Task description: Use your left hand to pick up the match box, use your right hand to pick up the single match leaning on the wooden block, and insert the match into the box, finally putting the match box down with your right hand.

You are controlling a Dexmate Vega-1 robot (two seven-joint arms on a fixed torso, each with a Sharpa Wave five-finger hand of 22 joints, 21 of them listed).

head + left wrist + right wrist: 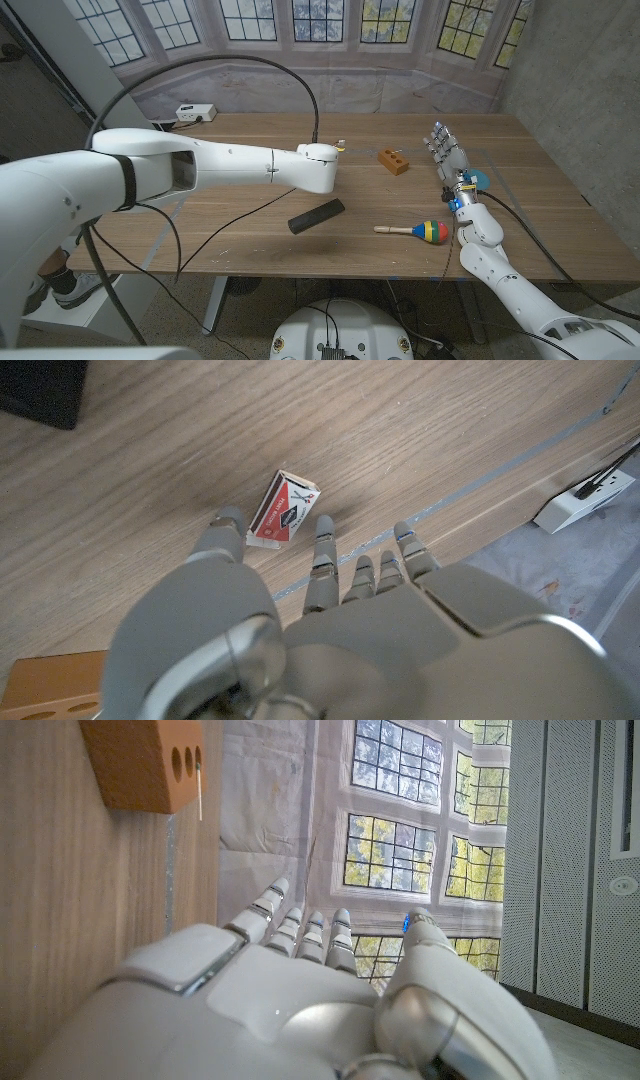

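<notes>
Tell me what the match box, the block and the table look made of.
Match box: looks like printed cardboard, red and white label, matte. Block: apparently wood, orange-brown, smooth, with drilled holes. Table: wood or wood-look laminate, visible grain streaks, low sheen.

— where's the left arm?
— stretched far across the table, its left hand (330,630) spread with fingers (322,550) apart, gripping nothing

— and the right?
— the right arm comes in from the near right corner, bent up; the right hand (445,148) points forward, about level, fingers (300,932) straight and loosely apart, nothing in it
</notes>
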